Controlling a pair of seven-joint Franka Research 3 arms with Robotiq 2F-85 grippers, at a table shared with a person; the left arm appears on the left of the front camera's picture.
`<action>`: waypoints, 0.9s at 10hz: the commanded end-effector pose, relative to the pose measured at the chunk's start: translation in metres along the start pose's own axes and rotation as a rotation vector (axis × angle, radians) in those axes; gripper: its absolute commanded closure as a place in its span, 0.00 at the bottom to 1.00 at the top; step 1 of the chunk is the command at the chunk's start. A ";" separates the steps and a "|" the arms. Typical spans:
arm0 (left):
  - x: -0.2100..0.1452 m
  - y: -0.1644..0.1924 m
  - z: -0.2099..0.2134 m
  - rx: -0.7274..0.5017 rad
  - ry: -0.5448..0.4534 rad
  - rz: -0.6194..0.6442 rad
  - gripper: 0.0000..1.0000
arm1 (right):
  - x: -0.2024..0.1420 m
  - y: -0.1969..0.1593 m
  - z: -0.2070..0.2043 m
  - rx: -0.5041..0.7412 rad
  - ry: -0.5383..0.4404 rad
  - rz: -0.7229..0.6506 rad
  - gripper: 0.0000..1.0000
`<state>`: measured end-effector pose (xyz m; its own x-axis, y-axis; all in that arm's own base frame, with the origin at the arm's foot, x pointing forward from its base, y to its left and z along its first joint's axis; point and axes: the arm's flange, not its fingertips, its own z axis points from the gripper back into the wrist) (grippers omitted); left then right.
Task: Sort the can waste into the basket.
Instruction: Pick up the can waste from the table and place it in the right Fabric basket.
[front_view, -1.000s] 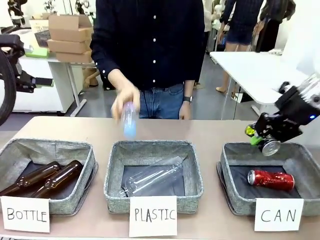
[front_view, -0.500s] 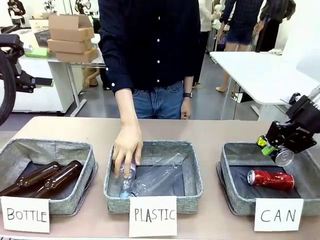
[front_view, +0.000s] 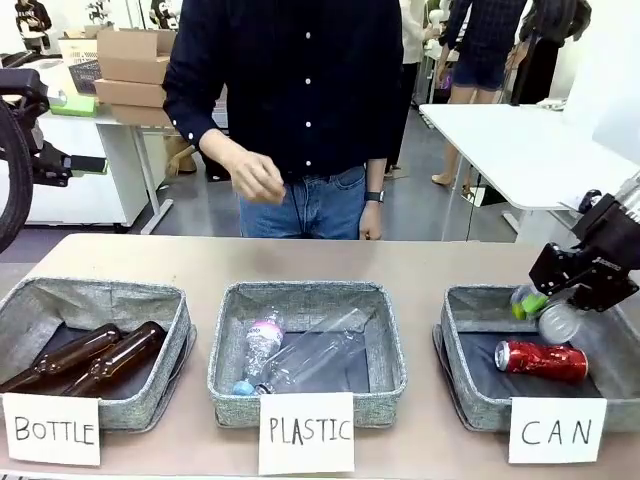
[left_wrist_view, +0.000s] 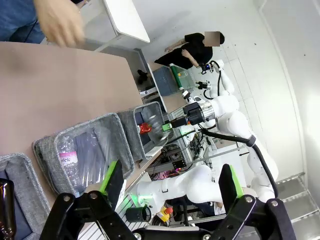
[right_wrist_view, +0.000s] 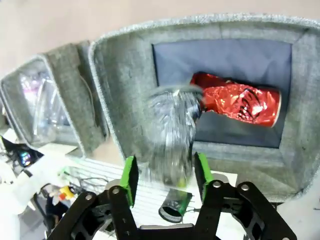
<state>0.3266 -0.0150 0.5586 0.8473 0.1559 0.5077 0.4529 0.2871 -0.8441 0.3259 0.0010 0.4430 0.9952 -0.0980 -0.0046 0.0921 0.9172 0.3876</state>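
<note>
Silver can — blurred, seemingly dropping clear of the right gripper, whose jaws stand parted just wider than it — hangs over the CAN basket, beside the red can; left gripper idles wide apart.

Blurred and cut-off things
The silver can is smeared by motion blur; the brown bottles are cut off by the left edge.
</note>
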 end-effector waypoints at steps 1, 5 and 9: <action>0.001 -0.001 0.000 -0.018 -0.006 -0.011 0.00 | -0.028 -0.006 -0.015 -0.024 -0.001 -0.036 0.00; 0.001 -0.001 0.000 -0.018 -0.006 -0.011 0.00 | -0.025 -0.010 -0.012 0.001 -0.023 -0.037 0.00; 0.001 -0.001 0.000 -0.018 -0.006 -0.011 0.00 | -0.024 0.001 0.007 0.470 -0.150 0.010 0.00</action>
<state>0.3266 -0.0148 0.5587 0.8472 0.1563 0.5078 0.4528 0.2875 -0.8440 0.3268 -0.0054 0.4627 0.9837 -0.1743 0.0448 0.1218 0.8281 0.5473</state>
